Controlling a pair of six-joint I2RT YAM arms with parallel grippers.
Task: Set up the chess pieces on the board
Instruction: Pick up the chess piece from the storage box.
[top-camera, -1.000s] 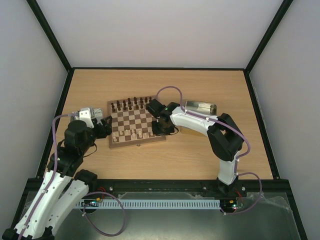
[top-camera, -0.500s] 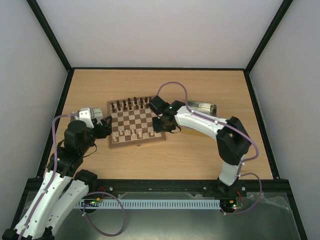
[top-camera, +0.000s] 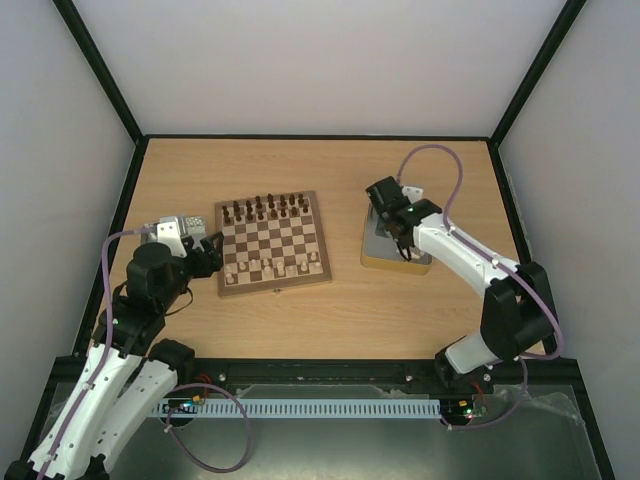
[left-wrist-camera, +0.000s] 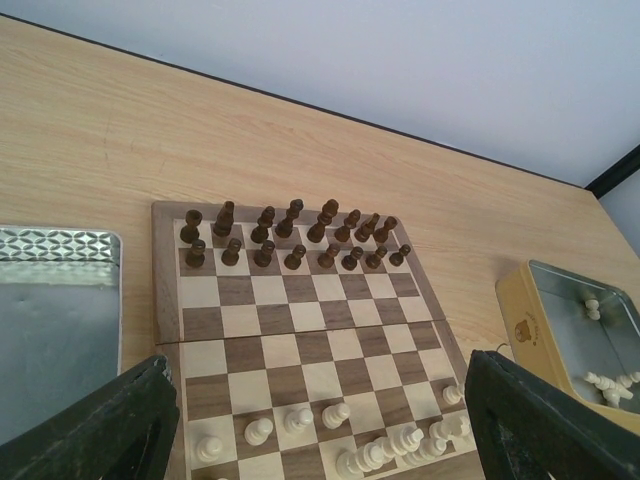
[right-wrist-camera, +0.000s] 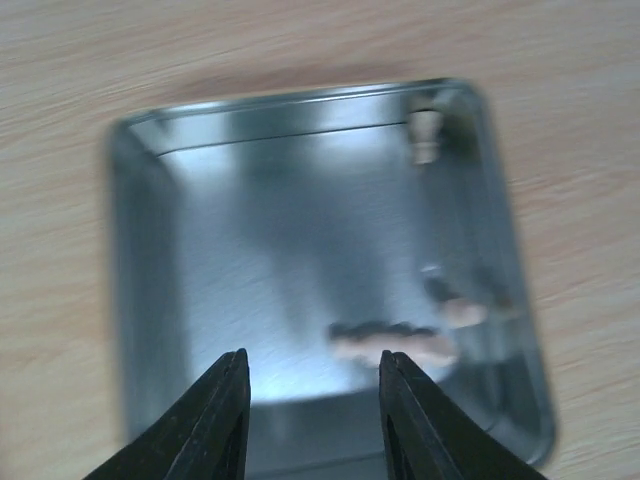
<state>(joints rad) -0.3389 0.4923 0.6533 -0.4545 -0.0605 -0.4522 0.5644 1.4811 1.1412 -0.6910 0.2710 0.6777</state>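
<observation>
Right arm (top-camera: 450, 250) left the board (top-camera: 272, 240), now over the tin (right-wrist-camera: 150, 260); right jaws apart, empty, above cream pieces (right-wrist-camera: 392, 345) lying in it. Left jaws apart by board's left edge; other pieces (left-wrist-camera: 385, 452) on near rows.

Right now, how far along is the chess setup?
Done: the dark pieces stand in two rows at the far side of the board, and several cream pieces stand on the near rows. In hand: nothing gripped. The right hand hovers open over the tin, near the loose cream pieces lying inside. The left hand sits open beside the board. Left: those loose pieces; gaps show in the cream rows.
</observation>
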